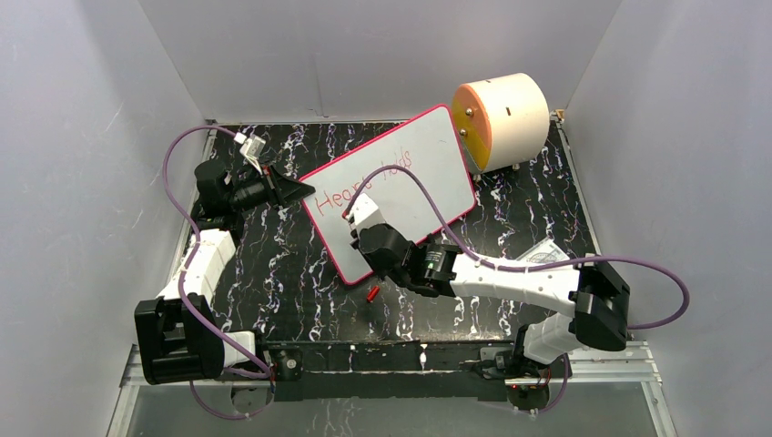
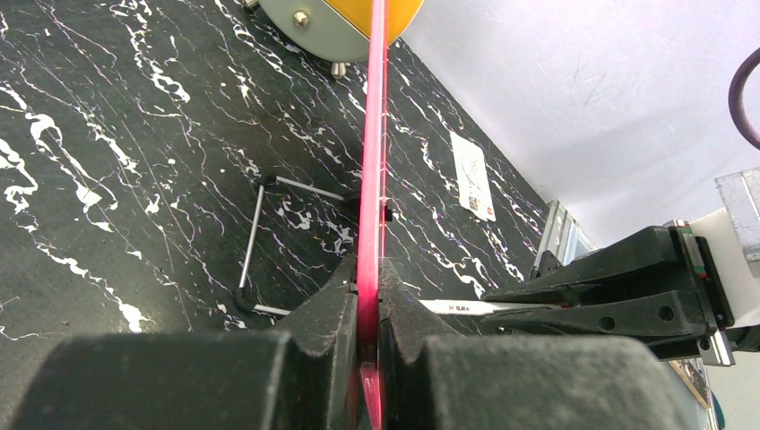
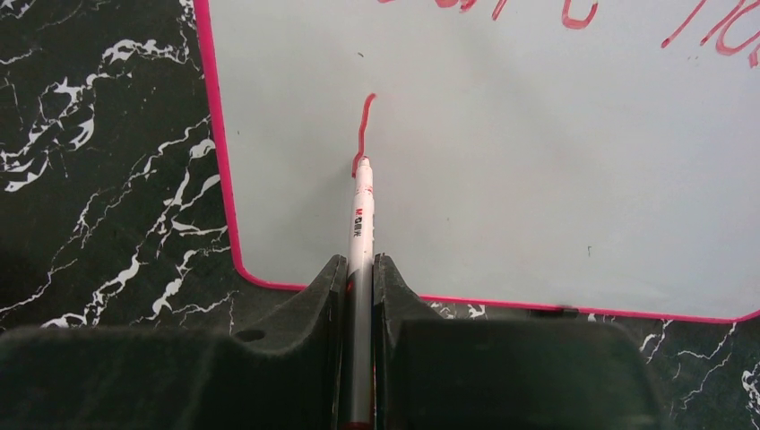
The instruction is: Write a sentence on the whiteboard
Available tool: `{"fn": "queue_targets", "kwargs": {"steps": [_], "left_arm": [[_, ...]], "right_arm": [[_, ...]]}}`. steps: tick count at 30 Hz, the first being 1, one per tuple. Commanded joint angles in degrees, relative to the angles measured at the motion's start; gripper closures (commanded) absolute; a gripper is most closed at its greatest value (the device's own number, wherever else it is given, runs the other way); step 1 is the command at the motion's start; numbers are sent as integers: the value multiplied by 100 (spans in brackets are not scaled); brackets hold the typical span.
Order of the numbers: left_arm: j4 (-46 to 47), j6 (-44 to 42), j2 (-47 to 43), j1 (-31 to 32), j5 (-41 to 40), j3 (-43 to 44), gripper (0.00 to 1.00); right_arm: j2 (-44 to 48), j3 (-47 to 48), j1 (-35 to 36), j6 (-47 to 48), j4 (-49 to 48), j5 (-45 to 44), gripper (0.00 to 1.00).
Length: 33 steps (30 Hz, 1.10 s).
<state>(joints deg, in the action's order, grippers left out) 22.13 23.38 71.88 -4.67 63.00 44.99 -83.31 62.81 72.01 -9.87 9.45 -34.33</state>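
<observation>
The right gripper [image 3: 358, 269] pinches the marker [image 3: 360, 210] tight, its tip touching the whiteboard [image 3: 538, 179] near one corner. The pen points straight up the board toward the sentence [image 1: 339, 198] (blank space lies beside the tip). The left gripper [image 2: 367, 287] squeezes the board's rim, so the right arm is the nearer one.

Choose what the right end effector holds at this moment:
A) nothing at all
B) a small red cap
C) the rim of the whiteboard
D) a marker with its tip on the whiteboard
D: in the right wrist view, the right end effector is shut on a marker, and the marker's tip touches the lower end of a red stroke on the whiteboard.
</observation>
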Motion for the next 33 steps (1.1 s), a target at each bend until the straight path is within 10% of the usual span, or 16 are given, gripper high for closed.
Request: {"fn": "queue_targets", "kwargs": {"steps": [1, 33], "left_arm": [[-297, -268, -104, 39, 37, 36, 100], [-253, -228, -101, 45, 84, 27, 100]], "right_arm": [[112, 60, -20, 90, -502, -238, 100], [-318, 223, -29, 297, -821, -433, 100]]}}
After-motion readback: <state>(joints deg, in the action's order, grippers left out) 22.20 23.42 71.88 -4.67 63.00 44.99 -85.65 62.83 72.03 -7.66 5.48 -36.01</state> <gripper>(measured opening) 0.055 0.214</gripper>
